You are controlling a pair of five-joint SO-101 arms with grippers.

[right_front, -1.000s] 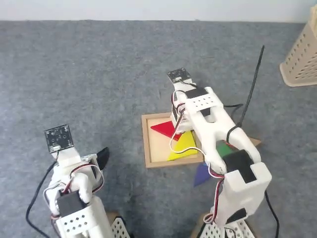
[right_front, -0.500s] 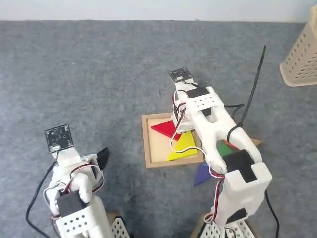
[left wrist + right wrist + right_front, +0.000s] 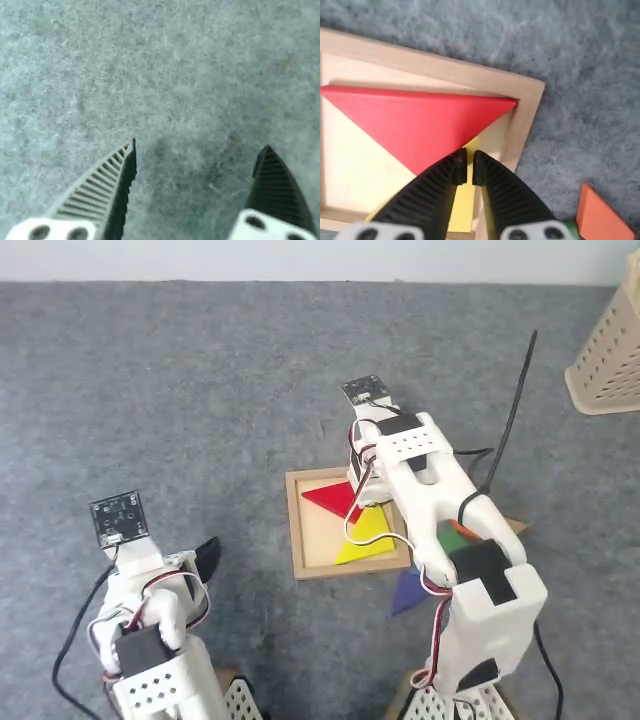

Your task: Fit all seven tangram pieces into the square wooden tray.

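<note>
Carpet (image 3: 200,390), grey and bare, lies under the left gripper (image 3: 200,147), which sits at the lower left of the high view. Its jaws are spread wide and hold nothing.

At the centre of that view is the square wooden tray (image 3: 297,530). A large red triangle (image 3: 328,498) lies in it along the upper rim, and a yellow triangle (image 3: 368,535) sits below it toward the lower right corner. The left part of the tray floor is bare wood.

The right gripper (image 3: 469,156) hangs over the tray where the red triangle's point meets the yellow one. Its jaws are pressed almost together with only a slit between them, and I see nothing pinched there.

Right of the tray, on the carpet beside the arm's base, lie a blue piece (image 3: 408,592), a green piece (image 3: 452,537) and an orange piece (image 3: 597,215).

By my count two of the seven pieces are seated. Three wait outside the tray, and the other two I cannot find, so most of the fitting is yet to do.
</note>
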